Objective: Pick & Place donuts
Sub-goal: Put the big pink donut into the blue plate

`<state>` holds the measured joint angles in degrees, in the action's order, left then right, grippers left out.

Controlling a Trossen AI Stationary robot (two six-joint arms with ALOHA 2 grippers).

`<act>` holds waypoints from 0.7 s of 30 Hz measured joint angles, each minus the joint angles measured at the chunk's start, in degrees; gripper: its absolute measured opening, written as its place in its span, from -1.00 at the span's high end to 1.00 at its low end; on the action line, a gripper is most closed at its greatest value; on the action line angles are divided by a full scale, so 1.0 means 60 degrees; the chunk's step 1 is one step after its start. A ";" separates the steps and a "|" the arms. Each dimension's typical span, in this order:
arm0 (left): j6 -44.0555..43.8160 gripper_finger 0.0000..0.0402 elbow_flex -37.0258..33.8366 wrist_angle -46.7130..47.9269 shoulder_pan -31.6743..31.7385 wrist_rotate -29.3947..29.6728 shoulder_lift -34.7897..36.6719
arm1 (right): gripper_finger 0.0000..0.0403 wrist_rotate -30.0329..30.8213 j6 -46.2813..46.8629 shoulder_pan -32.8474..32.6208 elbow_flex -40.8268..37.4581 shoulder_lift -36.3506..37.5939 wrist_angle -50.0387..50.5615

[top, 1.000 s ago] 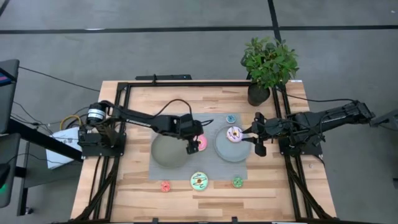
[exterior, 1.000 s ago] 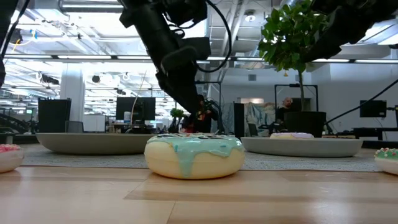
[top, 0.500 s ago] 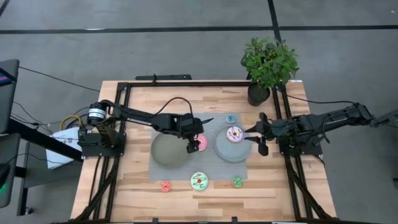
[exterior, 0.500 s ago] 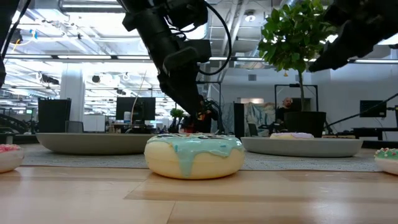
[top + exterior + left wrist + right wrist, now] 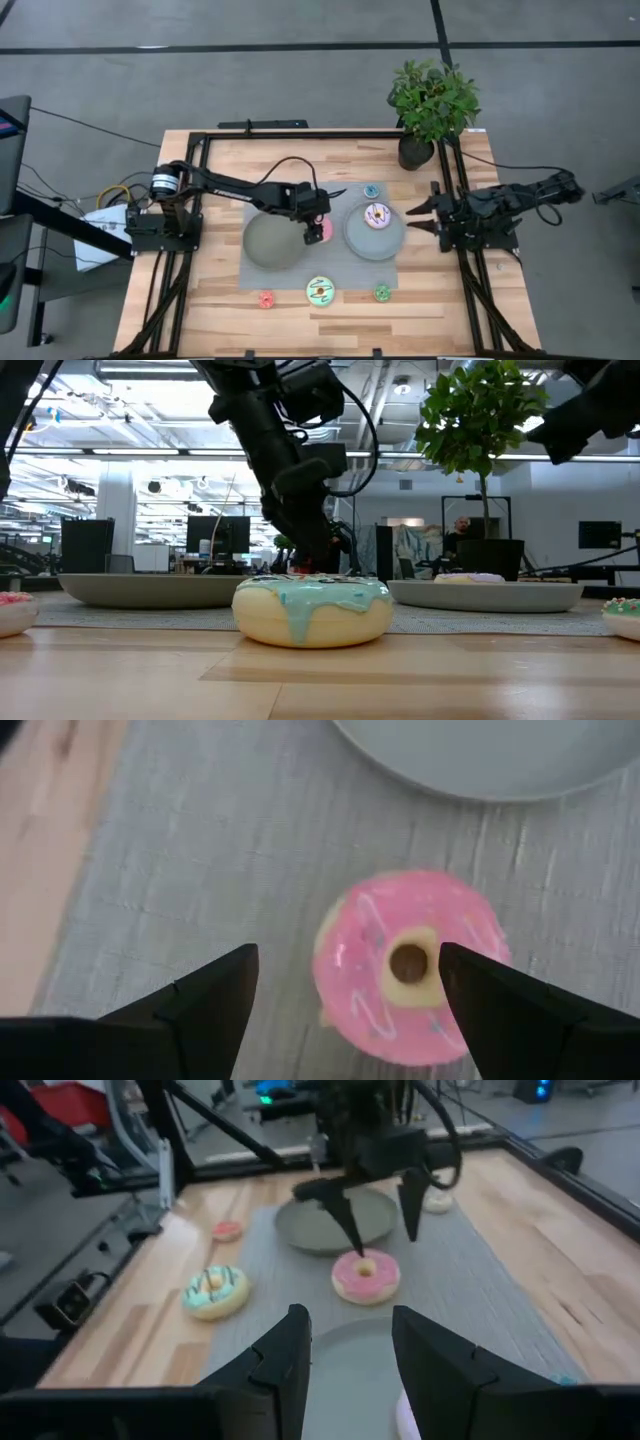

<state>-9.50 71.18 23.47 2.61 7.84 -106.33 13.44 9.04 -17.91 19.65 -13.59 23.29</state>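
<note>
On grey woven mat, glossy pink ring donut (image 5: 410,965) beneath wide-open left hand (image 5: 345,995); right hand (image 5: 418,219) part-open, empty

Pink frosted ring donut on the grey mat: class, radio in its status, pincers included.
Left pincer open, poised over the pink frosted ring donut. Donut on the grey woven mat, not gripped. Right pincer empty, at the table's right edge. Nothing in the way.

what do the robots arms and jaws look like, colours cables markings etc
Both arms are dark, nearly black, jointed links on black frame mounts. The left arm has a silver, blue-ringed collar near its base and a loose black cable looping over its wrist. The right arm trails a thin black cable too. Each gripper ends in two plain dark tapered jaws; no markings are visible.
</note>
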 joint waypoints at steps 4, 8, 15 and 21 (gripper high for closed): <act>0.0052 -0.52 0.0179 0.0219 0.0150 0.0007 -0.0120 | 0.34 0.0005 0.0004 -0.0144 -0.0029 0.0079 -0.0083; 0.0049 -0.52 0.0223 0.0322 0.0213 0.0000 -0.0266 | 0.34 0.0006 0.0007 -0.0124 -0.0024 0.0074 -0.0079; 0.0047 -0.52 0.0215 0.0457 0.0220 0.0000 -0.0313 | 0.34 0.0010 0.0015 -0.0120 -0.0024 0.0074 -0.0075; 0.0107 -0.52 0.0215 0.0469 0.0219 -0.0014 -0.0313 | 0.33 0.0013 0.0016 -0.0120 -0.0024 0.0074 -0.0095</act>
<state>-8.86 72.47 26.28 3.92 7.75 -108.20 13.52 9.13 -18.63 19.51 -13.15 22.72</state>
